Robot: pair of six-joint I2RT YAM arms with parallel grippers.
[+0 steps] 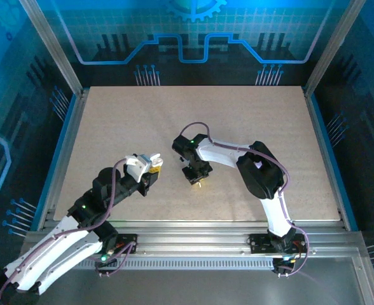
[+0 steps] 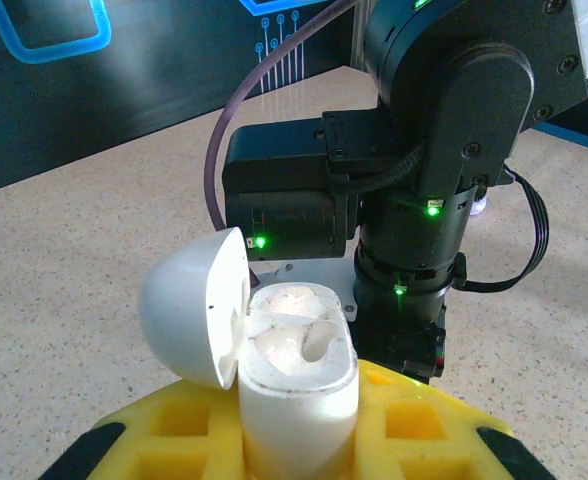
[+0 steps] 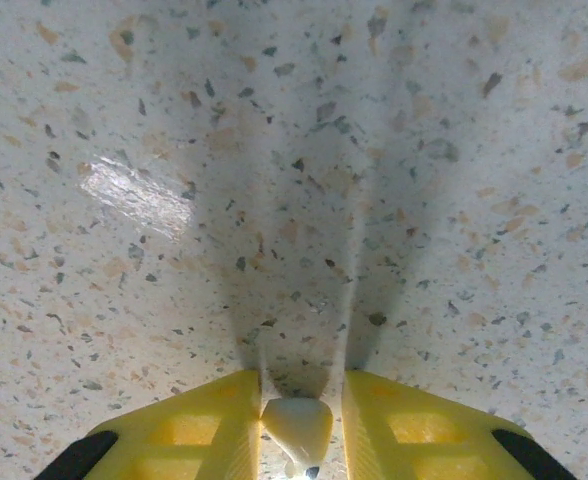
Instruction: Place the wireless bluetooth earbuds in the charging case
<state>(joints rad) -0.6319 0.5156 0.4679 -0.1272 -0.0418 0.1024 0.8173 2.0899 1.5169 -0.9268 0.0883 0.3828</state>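
White charging case open, right gripper closing on earbud.

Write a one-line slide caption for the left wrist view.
Left gripper holds the white charging case upright, lid hinged open, the right arm's black wrist close behind.

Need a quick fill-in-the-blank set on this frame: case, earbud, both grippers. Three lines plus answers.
1. The left gripper holds the charging case with its lid ____.
2. The right gripper is closing on the earbud with its ____ fingers.
3. In the top view, the right gripper points ____ toward the table.

Missing words: open; yellow; down.
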